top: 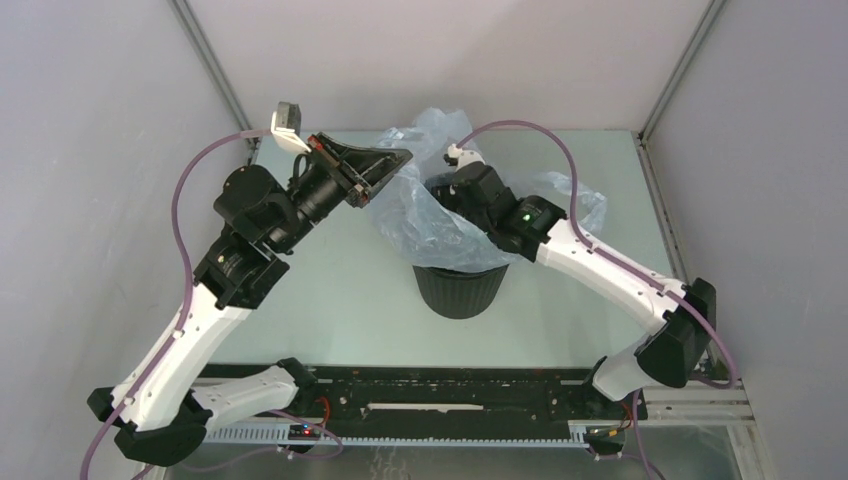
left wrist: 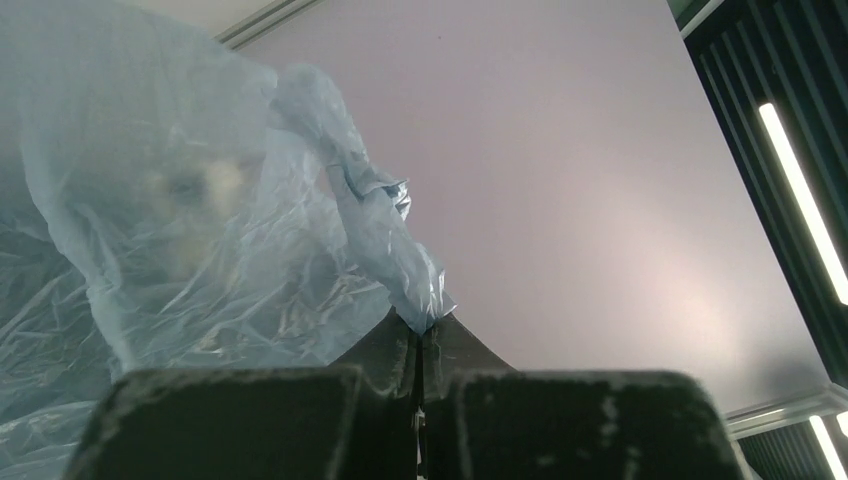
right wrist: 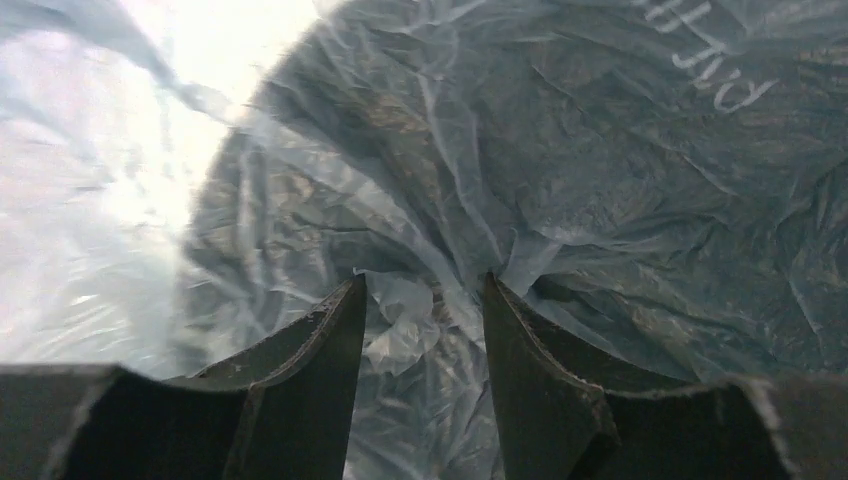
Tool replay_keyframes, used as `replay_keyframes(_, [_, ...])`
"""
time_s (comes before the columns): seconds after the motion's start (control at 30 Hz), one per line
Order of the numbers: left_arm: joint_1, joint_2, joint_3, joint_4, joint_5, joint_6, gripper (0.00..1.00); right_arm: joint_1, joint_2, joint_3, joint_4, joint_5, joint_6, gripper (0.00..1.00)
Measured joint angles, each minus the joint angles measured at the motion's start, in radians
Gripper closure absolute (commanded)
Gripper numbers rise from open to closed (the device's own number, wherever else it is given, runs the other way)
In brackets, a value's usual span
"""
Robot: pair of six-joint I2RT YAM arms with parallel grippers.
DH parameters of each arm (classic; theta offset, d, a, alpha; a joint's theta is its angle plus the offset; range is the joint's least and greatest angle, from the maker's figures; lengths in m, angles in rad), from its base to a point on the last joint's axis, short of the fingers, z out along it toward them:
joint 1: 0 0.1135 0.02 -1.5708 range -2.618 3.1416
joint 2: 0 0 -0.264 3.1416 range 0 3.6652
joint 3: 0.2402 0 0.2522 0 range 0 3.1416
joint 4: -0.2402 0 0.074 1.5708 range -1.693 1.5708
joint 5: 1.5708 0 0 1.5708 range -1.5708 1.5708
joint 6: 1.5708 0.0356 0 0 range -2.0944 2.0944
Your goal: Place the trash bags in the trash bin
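Bag position: the trash bag [top: 415, 215] is draped over the mouth of the trash bin [top: 458, 290], which stands on the counter [top: 340, 300] near the middle of the top view. Film billows above the rim from 9 o'clock round through 12 to 3 o'clock.

Left gripper: your left gripper [left wrist: 421, 335] sits raised at 10 o'clock of the bin. Its jaws are pressed together on a twisted corner of the bag.

Right gripper: your right gripper [right wrist: 424, 290] reaches in from 4 o'clock and points down into the bin's mouth. Its jaws are spread, with a crumpled fold of film between the tips, not clamped.

Done: some film looks pushed down inside the bin.

Left to do: much of the bag is above and outside the rim, and one corner is held aloft. You look roughly midway; that corner needs releasing and the loose film tucking in.

Top view only: it shows the bin's ribbed outside, both arms and the overhang. The right jaws are hidden under wrist and film.

Left wrist only: it shows the pinch itself, with the twisted corner rising from the closed tips.

Right wrist only: it shows the gap between the right jaws, the dark round shape behind the film, and the printed lettering [right wrist: 710, 60] at 1 o'clock.
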Motion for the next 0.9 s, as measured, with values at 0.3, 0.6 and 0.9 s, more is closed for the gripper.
replay_keyframes(0.3, [0.0, -0.004, -0.011, 0.006, 0.0, -0.008, 1.0, -0.05, 0.004, -0.109, 0.024, 0.11, -0.006, 0.45])
replay_keyframes(0.6, [0.0, 0.004, -0.037, 0.007, -0.01, -0.018, 1.0, -0.15, -0.003, -0.212, -0.065, 0.181, -0.012, 0.49])
replay_keyframes(0.9, [0.016, 0.013, -0.039, -0.036, -0.032, -0.014, 1.0, -0.089, -0.113, -0.126, -0.113, 0.118, -0.051, 0.38])
